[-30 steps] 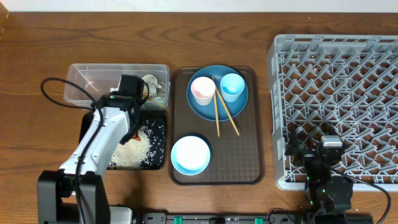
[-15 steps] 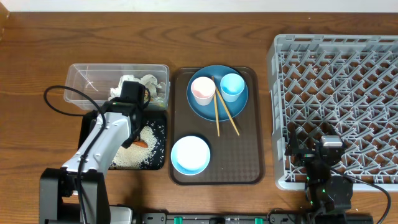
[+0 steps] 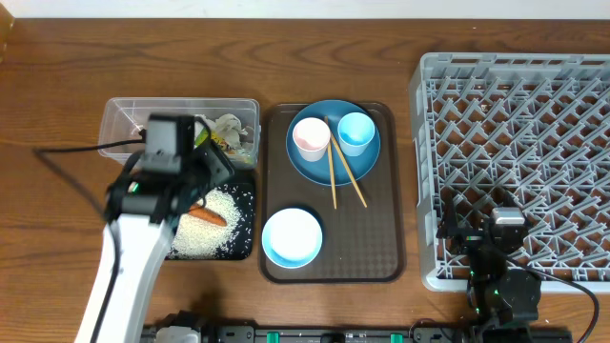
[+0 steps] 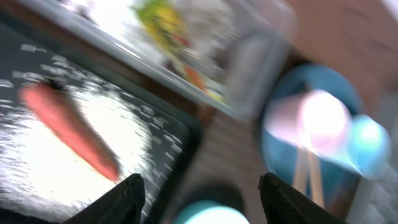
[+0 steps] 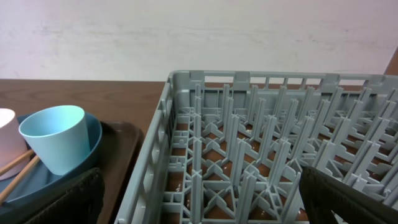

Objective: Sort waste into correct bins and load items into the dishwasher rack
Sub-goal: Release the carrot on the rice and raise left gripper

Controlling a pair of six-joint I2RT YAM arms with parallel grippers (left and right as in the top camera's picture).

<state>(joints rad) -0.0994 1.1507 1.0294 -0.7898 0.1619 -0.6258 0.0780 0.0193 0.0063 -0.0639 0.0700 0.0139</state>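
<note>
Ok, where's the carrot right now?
In the overhead view the carrot lies on the rice in the black bin, at the left of the scene, just below the clear tub and left of the brown tray.

Left arm is hanging over the black bin and the front wall of the clear tub, blocking the way in from the left front. The left gripper is standing with jaws apart above the bin's upper right corner.

Paper wads are filling the tub's right end; its left end is lying open.

Brown tray: bare floor is showing right of the white bowl and below the blue plate. Pink cup, blue cup and chopsticks are crowding the plate.

A narrow strip of table is running between tray and rack.

Right gripper is sitting at the rack's front edge, jaws wide, with upright pegs standing just ahead.
</note>
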